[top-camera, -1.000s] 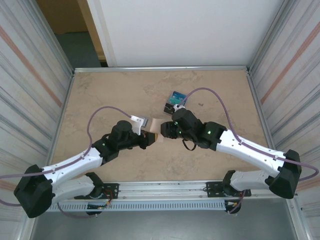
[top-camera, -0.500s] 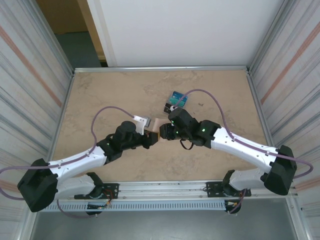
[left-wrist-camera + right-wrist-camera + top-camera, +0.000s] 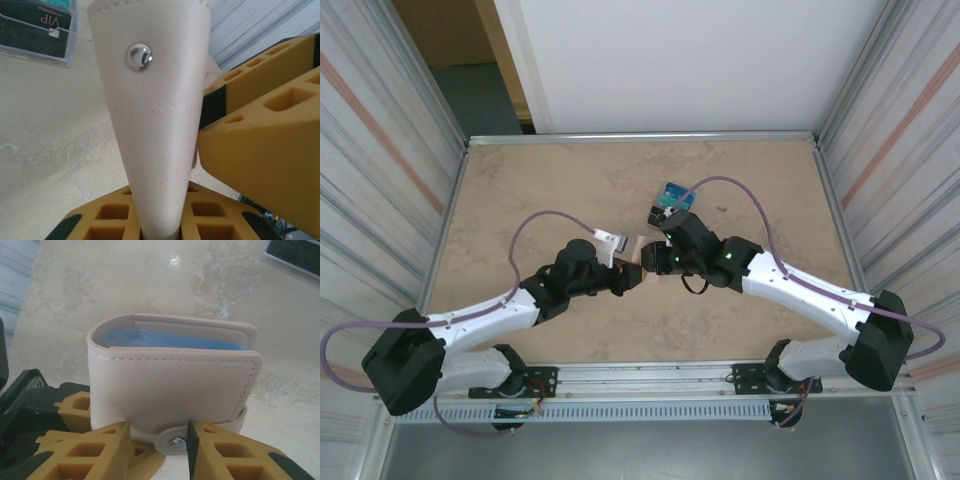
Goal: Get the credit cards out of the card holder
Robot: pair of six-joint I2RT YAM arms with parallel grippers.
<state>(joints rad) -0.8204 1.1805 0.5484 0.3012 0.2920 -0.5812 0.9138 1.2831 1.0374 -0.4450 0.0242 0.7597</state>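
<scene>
right wrist shows blue inside the card holder [image 3: 172, 385].

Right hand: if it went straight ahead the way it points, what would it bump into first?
The card holder. It stands right in front of the right hand, and its snap tab sits between the fingertips, so the hand would probably touch it almost at once.

Folded card holder [image 3: 175, 385] — snap tab [image 3: 176, 442] between parted jaws
</scene>
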